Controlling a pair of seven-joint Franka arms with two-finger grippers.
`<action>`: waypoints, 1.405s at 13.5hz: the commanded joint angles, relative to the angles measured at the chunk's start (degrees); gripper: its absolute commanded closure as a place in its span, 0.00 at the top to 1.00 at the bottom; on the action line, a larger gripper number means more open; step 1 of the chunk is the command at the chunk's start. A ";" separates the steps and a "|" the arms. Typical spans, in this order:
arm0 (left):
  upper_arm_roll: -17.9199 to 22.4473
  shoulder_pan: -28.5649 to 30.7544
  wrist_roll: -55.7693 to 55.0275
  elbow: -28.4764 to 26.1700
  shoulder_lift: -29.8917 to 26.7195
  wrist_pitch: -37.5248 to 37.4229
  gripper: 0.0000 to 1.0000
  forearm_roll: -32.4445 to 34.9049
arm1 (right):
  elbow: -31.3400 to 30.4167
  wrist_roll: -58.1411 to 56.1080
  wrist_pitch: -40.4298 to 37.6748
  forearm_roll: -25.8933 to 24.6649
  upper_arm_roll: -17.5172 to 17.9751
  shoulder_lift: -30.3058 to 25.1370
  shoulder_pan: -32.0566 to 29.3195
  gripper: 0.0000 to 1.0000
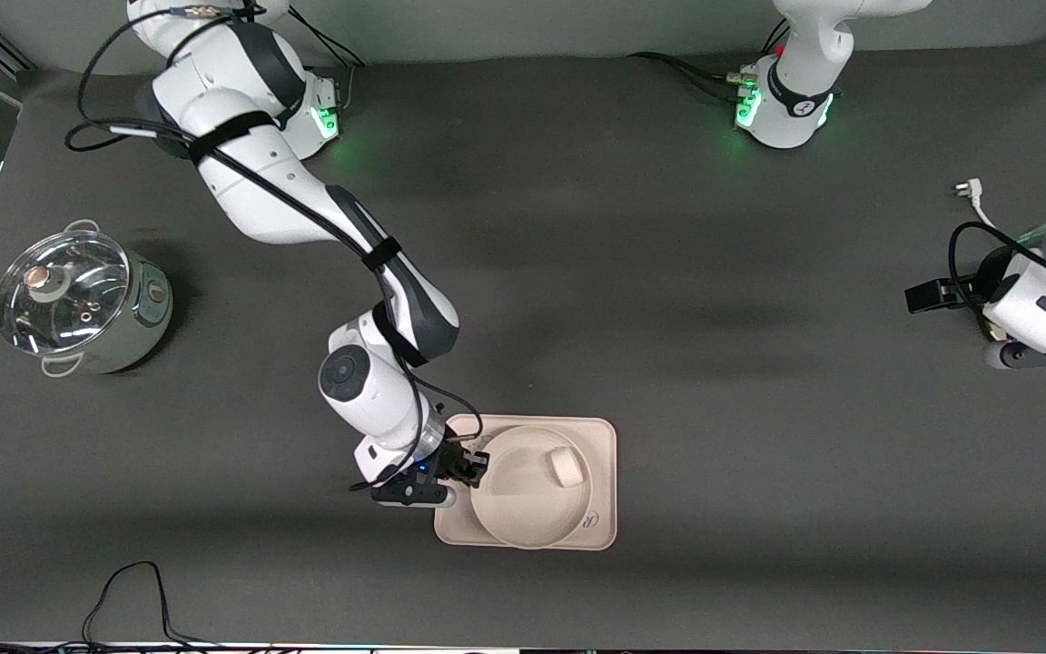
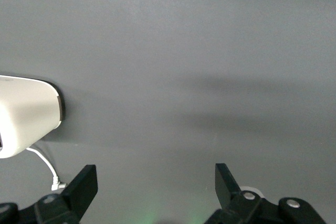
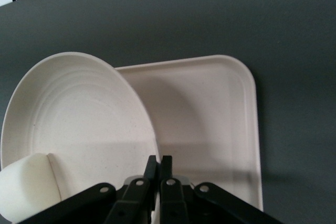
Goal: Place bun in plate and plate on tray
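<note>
Front view: one bun [image 1: 567, 467] lies in one plate [image 1: 523, 513] on one tray [image 1: 603, 436]; the right gripper [image 1: 468, 470] pinches the plate's rim. Left wrist view: the waiting left gripper [image 2: 156, 183] hangs spread over bare table [image 2: 184, 51]. Right wrist view: clenched fingers [image 3: 151, 167] grasp the rim across the plate from the bun.

Dark grey table [image 1: 632, 300], pale wall along top, soft even light

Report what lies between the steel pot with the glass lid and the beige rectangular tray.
Front view: only the right arm's wrist above bare dark tabletop between pot and tray.
</note>
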 commanded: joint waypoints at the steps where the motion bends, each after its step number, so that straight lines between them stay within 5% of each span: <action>1: 0.48 -0.56 0.68 0.98 0.23 -0.37 1.00 -0.38 | 3.49 -1.48 -0.13 1.13 0.56 1.33 0.13 0.00; 2: 0.48 -0.65 0.68 0.98 0.23 -0.37 1.00 -0.38 | 3.49 -1.48 -0.14 1.13 0.64 1.33 0.13 0.01; 3: 0.48 -0.56 0.68 0.98 0.23 -0.37 1.00 -0.38 | 3.58 -1.48 -0.14 1.13 0.65 1.33 0.13 0.32; 4: 0.48 -0.65 0.68 0.98 0.23 -0.37 1.00 -0.38 | 3.58 -1.48 -0.05 1.13 0.65 1.33 0.13 0.53; 5: 0.48 -0.65 0.68 1.07 0.23 -0.37 1.00 -0.38 | 3.49 -1.48 -0.05 1.04 0.56 1.24 0.13 1.00; 12: 0.48 -0.65 0.68 1.07 0.23 -0.37 1.00 -0.38 | 2.80 -1.56 -2.23 0.61 0.12 -3.66 -0.05 1.00; 19: 0.48 -0.73 0.68 1.07 0.23 -0.29 1.00 -0.46 | -3.43 -14.63 -35.41 2.35 0.21 -26.58 -11.10 1.00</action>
